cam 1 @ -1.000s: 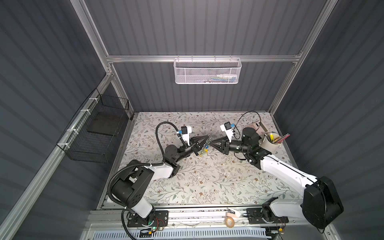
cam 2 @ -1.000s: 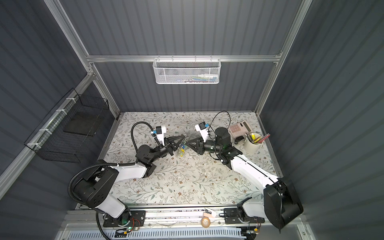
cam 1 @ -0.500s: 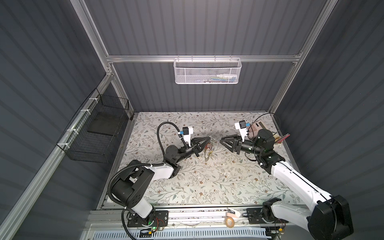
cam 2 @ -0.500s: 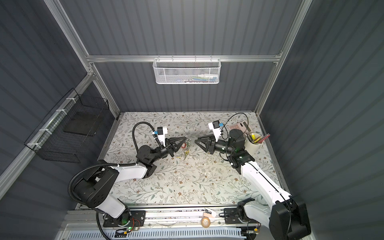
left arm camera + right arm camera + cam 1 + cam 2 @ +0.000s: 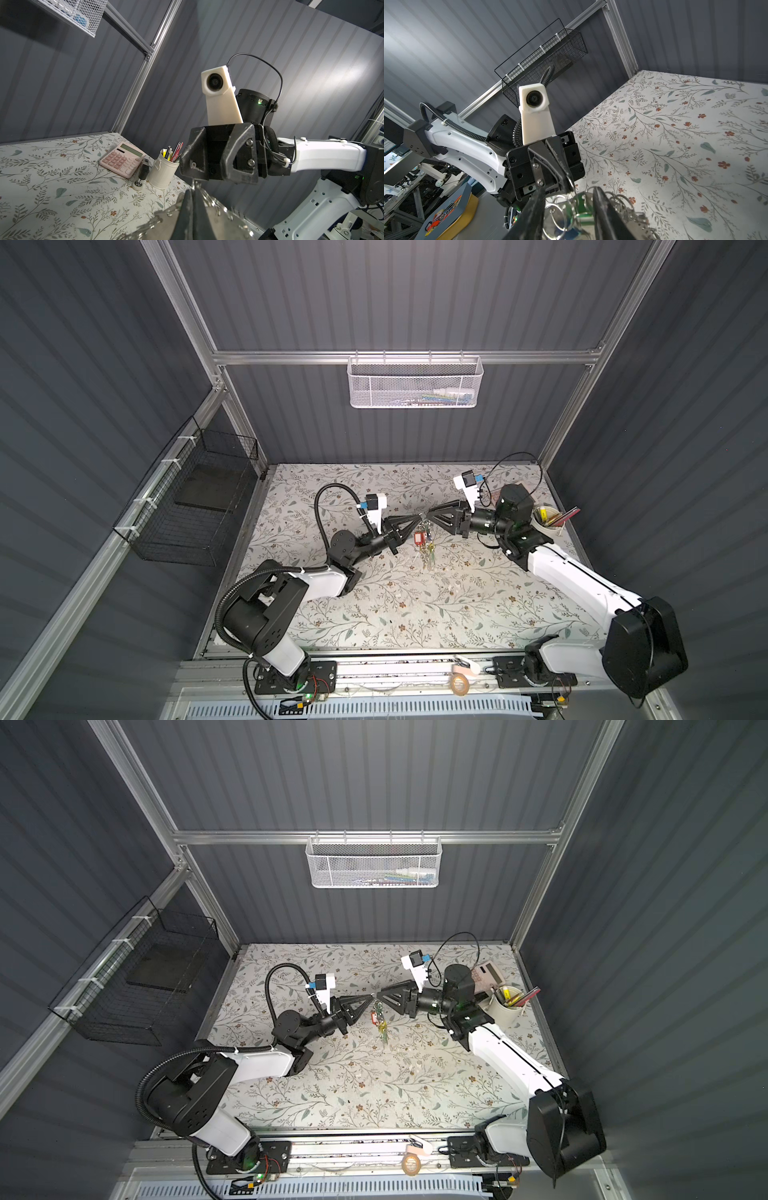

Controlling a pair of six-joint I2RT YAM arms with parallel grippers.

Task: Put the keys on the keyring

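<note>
Returned to centre since half a second ago: your right gripper (image 5: 429, 514), jaws parted astride the keys (image 5: 580, 214) with green tag; your left gripper (image 5: 418, 517) clenched on the keyring (image 5: 423, 531), hanging above the desk (image 5: 415, 605).

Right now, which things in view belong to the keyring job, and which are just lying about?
In the job: keyring, green-tagged keys, left tool, right tool.
Lying about: pink calculator, pen cup, white mesh basket, black wire basket, tape roll.
</note>
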